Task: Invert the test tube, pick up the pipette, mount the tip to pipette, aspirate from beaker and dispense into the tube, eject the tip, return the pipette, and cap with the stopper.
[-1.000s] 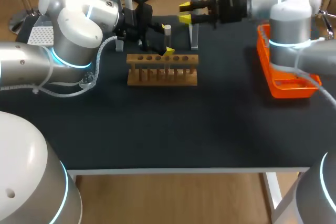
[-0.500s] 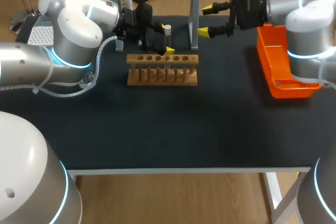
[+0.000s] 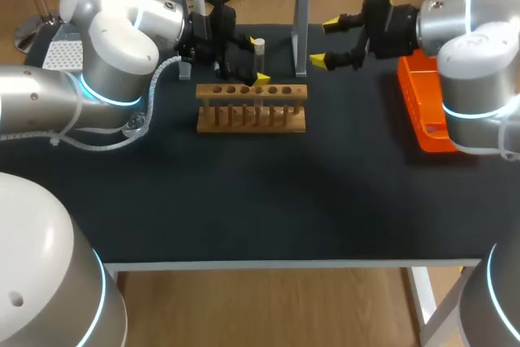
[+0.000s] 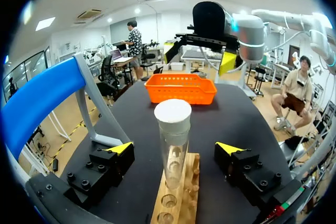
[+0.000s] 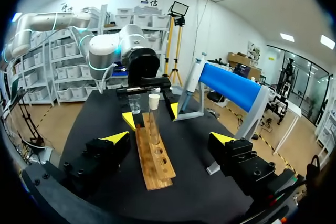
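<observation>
Black table (image 3: pixel 260 201), white edge, white leg.

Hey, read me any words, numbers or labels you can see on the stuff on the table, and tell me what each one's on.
There is no readable text on anything on the table.
test tube: no print shows.
wooden rack: plain, no marks.
orange basket: no label visible.
beaker: any marks are too small to read.

Test tube (image 5: pixel 153 121) stands in rack (image 5: pixel 158 170), seemingly between left fingers (image 5: pixel 128 119).
</observation>
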